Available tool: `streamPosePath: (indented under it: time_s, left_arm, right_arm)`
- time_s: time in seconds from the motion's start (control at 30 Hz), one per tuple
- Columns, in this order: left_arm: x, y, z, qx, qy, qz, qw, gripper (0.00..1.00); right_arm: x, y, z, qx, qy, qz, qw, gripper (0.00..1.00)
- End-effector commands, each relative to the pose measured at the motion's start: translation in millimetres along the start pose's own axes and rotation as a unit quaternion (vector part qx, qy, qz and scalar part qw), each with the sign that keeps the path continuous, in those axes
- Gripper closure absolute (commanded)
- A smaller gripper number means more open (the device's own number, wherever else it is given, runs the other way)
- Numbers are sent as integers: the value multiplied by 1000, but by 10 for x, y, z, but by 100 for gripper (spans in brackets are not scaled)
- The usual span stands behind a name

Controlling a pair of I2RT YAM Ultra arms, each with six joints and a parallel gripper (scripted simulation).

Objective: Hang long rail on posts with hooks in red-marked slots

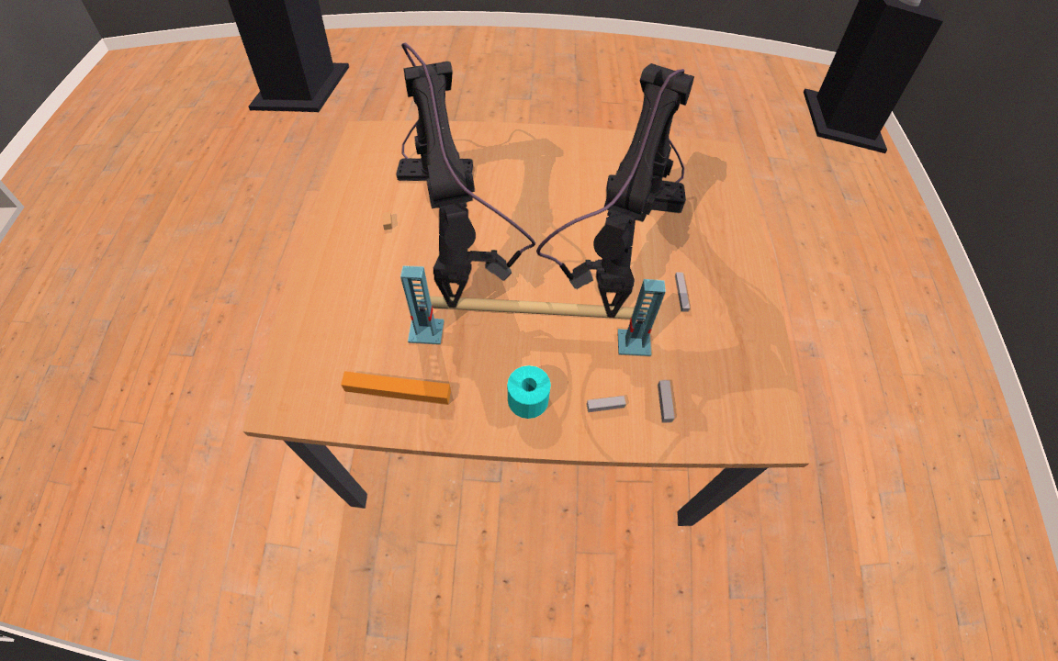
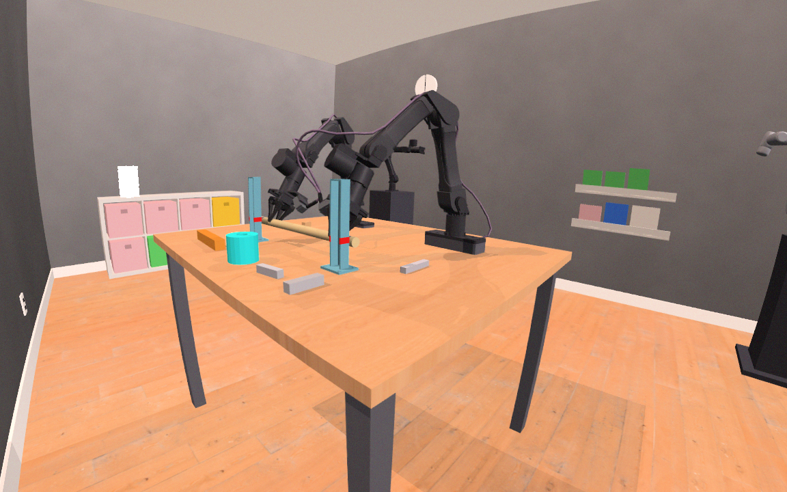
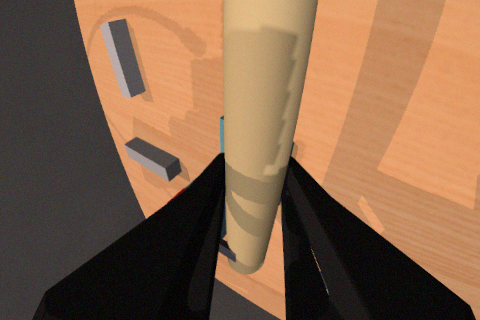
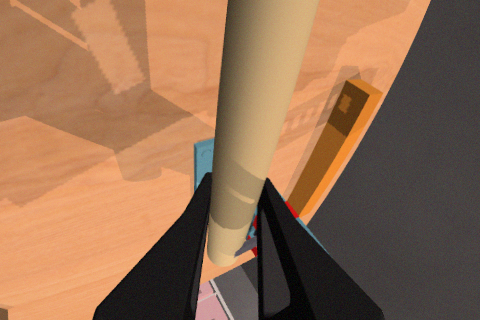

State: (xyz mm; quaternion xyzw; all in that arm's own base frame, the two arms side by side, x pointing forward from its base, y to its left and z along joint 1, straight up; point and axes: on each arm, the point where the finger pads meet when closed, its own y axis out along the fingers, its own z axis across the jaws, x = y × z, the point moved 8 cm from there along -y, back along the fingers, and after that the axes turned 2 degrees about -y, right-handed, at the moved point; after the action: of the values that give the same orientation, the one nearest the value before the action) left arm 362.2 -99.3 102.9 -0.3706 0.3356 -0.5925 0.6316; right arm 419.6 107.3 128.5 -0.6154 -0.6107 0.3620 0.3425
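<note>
The long tan rail [image 1: 533,307] [image 2: 298,228] [image 3: 270,0] [image 4: 270,35] lies level behind the two teal posts, near red-mark height. My left gripper [image 1: 613,312] [image 3: 255,165] is shut on the rail beside one post [image 1: 654,286] [image 2: 340,208]. My right gripper [image 1: 452,302] [image 2: 275,216] [image 4: 236,182] is shut on it beside the other post [image 1: 412,273] [image 2: 254,201]. A dark hook [image 3: 227,251] shows at the left-held end, and another hook [image 4: 245,248] at the right-held end. Both point toward the posts. The fingers and posts hide how deep the hooks are in the slots.
A cyan cylinder [image 1: 528,402] [image 2: 242,249] and an orange bar [image 1: 395,386] [image 2: 210,240] [image 4: 325,160] lie on the far side of the posts from the arms. Two grey blocks [image 1: 606,403] [image 1: 666,400] lie there too; a third grey block [image 1: 682,291] is outside the left-held end.
</note>
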Motion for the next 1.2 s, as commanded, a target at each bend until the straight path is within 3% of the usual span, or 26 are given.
streamPosePath:
  time_s: [0.0, 1.17]
  left_arm:
    - [19, -54, 218, 29, 0, -7, 1000, 82]
    - [23, 46, 207, 36, -1, -7, 999, 82]
  right_arm:
    - [-15, -78, -229, -35, 7, -8, 999, 81]
    - [-11, 19, -226, -43, 9, -9, 999, 81]
